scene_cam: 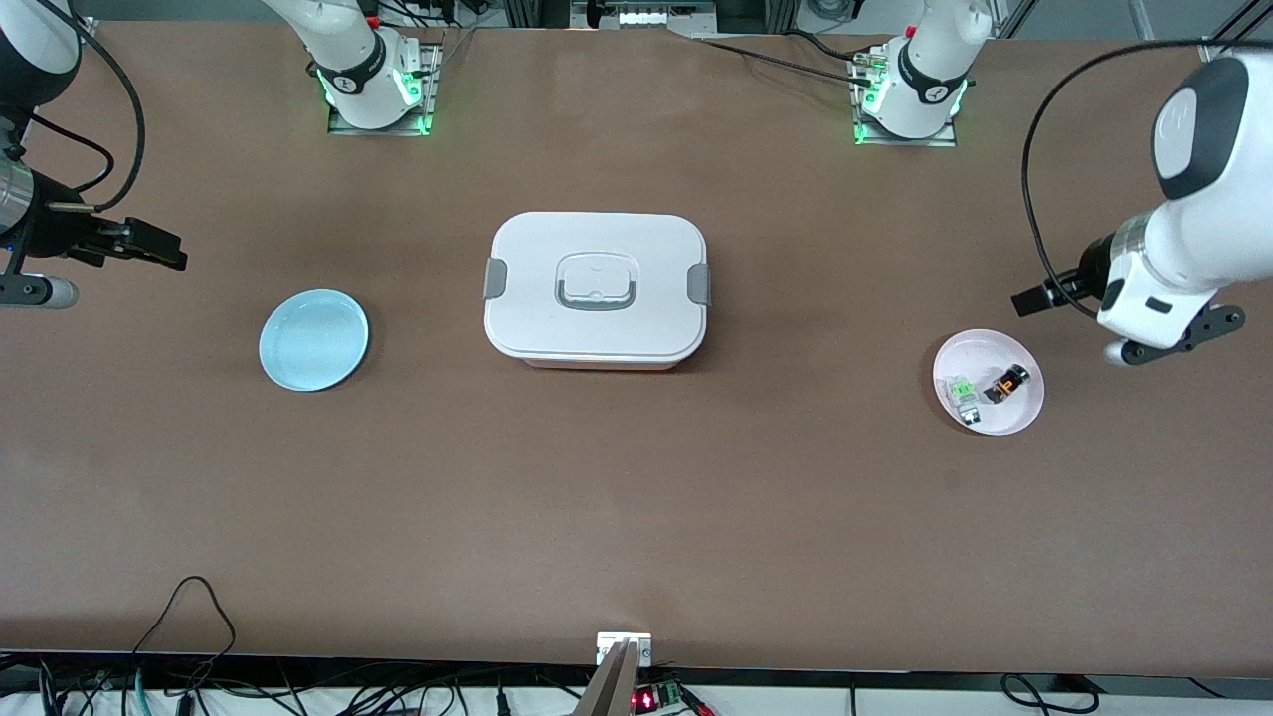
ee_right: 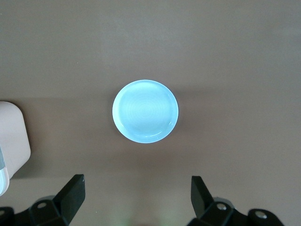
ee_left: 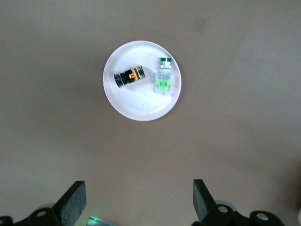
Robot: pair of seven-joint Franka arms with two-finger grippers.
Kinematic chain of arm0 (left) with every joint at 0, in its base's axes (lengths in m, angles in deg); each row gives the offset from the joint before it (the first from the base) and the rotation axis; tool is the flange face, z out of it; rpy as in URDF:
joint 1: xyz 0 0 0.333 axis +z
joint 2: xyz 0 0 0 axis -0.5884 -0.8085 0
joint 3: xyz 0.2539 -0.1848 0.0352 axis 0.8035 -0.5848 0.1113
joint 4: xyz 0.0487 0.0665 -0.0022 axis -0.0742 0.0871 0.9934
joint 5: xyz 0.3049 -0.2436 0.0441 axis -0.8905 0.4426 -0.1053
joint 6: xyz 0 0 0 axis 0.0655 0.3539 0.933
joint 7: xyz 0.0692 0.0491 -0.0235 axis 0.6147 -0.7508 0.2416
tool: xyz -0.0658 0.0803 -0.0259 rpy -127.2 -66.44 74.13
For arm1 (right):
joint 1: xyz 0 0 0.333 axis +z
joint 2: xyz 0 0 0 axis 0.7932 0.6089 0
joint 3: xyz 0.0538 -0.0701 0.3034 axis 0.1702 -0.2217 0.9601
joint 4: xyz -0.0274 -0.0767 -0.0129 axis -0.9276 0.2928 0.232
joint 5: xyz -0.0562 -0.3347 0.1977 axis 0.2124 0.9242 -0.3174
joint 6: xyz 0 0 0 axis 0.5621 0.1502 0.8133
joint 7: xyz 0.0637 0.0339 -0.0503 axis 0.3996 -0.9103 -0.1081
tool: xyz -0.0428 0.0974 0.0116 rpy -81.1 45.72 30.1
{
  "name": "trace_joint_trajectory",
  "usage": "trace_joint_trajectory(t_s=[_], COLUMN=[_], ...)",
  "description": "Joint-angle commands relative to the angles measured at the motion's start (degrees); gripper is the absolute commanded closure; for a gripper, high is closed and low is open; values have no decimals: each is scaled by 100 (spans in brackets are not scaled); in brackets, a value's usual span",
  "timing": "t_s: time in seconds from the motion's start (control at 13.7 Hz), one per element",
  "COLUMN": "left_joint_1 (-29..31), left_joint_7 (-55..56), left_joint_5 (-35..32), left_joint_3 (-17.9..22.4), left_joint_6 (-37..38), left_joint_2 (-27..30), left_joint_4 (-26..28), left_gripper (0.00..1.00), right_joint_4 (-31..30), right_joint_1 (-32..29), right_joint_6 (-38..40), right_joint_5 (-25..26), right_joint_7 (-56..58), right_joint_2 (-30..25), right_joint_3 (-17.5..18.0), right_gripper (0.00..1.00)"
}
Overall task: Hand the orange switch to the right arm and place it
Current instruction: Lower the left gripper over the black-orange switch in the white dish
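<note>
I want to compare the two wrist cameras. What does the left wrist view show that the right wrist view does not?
Only the left wrist view shows the pink plate holding the orange switch and the green-topped component. Only the right wrist view shows the empty blue plate and a corner of the white box. Both show the brown table and their own open gripper: the left gripper and the right gripper.

A white lidded box (scene_cam: 595, 288) with grey side latches is set at mid-table. A light blue plate (scene_cam: 313, 339) is seen toward the right arm's end from the box, and a pink plate (scene_cam: 1024, 412) holding a green-topped component (scene_cam: 963, 394) toward the left arm's end.
</note>
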Motion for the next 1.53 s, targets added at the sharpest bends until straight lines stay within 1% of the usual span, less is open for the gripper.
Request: trace_joint_trajectory(t_s=[0.0, 0.29, 0.51, 0.66, 0.88, 0.95, 1.02, 1.09, 1.17, 1.24, 1.46], left_joint_1=[40, 49, 49, 58, 146, 163, 207, 233, 234, 251, 356], left_joint_7=[123, 141, 52, 113, 149, 140, 140, 140, 149, 149, 149], left_joint_5=[-25, -7, -60, -68, -95, -103, -112, -112, -112, -112, -112], left_joint_3=[-42, -42, -42, -7, -7, -7, -7, -16, -16, -7, -7], left_joint_6=[5, 22, -12, -109, -644, -802, -969, -1110, -1259, -1470, -1796], left_joint_2=[-182, -226, -393, -507, -490, -490, -464, -411, -393, -393, -376], left_joint_4=[-133, -256, -379, -292, 68, 182, 340, 507, 604, 701, 929], left_gripper=[0, 0, 0, 0, 1, 8, 12, 12, 8, 0, 0], right_joint_4=[86, 86, 86, 86, 94, 103, 103, 103, 103, 103, 112], right_joint_1=[-12, 49, 75, 119, 242, 234, 234, 234, 234, 234, 234], right_joint_6=[122, 122, 122, 183, 315, 315, 272, 254, 245, 245, 219], right_joint_5=[-79, -79, -87, -87, -79, -79, -79, -70, -61, -52, -8], right_joint_7=[18, 35, 35, 18, -70, -35, 8, 9, 9, 9, 9], right_joint_2=[54, 54, 54, 54, 28, 36, 54, 54, 54, 63, 63], right_joint_3=[30, 39, 39, 39, 39, 39, 30, 30, 30, 30, 30], right_gripper=[0, 0, 0, 0, 0, 0, 0, 0, 0, 0, 0])
